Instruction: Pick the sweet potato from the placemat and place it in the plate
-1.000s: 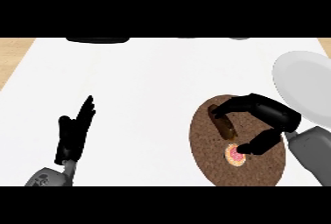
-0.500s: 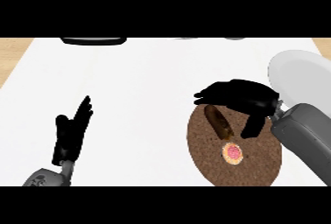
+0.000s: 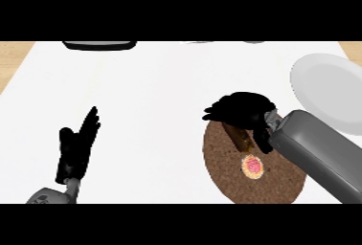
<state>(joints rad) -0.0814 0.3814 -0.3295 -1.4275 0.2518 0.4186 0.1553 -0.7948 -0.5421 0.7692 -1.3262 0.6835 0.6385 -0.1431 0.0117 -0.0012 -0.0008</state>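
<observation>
The sweet potato (image 3: pixel 241 139), a brown elongated piece, lies on the far part of the round brown placemat (image 3: pixel 230 174). My right hand (image 3: pixel 240 109) hovers over its far end and hides that end. The fingers hang down, bent but apart, and the thumb (image 3: pixel 262 141) reaches down along the potato's right side. I see no closed hold on it. The white plate (image 3: pixel 331 91) sits to the right of the hand, at the view's right edge. My left hand (image 3: pixel 76 146) rests open at the lower left, fingers pointing away.
A small pink and orange round food piece (image 3: pixel 252 166) lies on the placemat just nearer than the sweet potato. A dark tray-like object (image 3: pixel 99 45) sits at the counter's far edge. The wooden counter edge (image 3: pixel 13 57) shows at far left.
My right hand has swung from the placemat's middle up to its far rim, then shifted left over the sweet potato's far end. The potato and my left hand have stayed put.
</observation>
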